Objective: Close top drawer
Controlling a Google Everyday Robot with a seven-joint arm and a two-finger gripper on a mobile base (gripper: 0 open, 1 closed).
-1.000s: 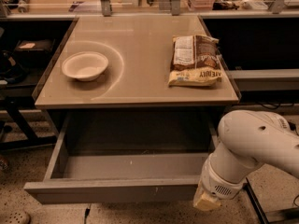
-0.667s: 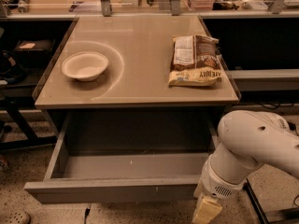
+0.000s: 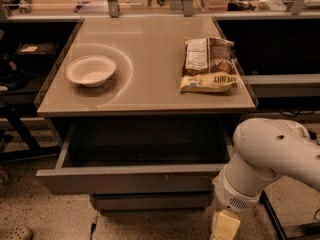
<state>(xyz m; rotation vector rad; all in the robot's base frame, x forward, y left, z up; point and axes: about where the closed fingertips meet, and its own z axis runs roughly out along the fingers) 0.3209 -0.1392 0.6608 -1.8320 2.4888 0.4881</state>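
The top drawer (image 3: pixel 125 180) is a wide, shallow grey metal drawer under the tabletop. It stands pulled out toward me, and its inside looks bare. My gripper (image 3: pixel 223 226) is at the bottom right of the view, low in front of the drawer's right end. Only its pale yellowish base shows below the white wrist (image 3: pixel 240 191). The white arm (image 3: pixel 277 151) covers the drawer's right corner.
A white bowl (image 3: pixel 91 70) and a brown snack bag (image 3: pixel 209 64) lie on the tabletop (image 3: pixel 150 91). A second grey drawer front (image 3: pixel 150 202) sits below the top one. Dark shelving stands left and right, with a cable on the speckled floor.
The drawer front sits closer to the table edge than before, so the drawer has slid partly in. My gripper has stayed at about the same height.
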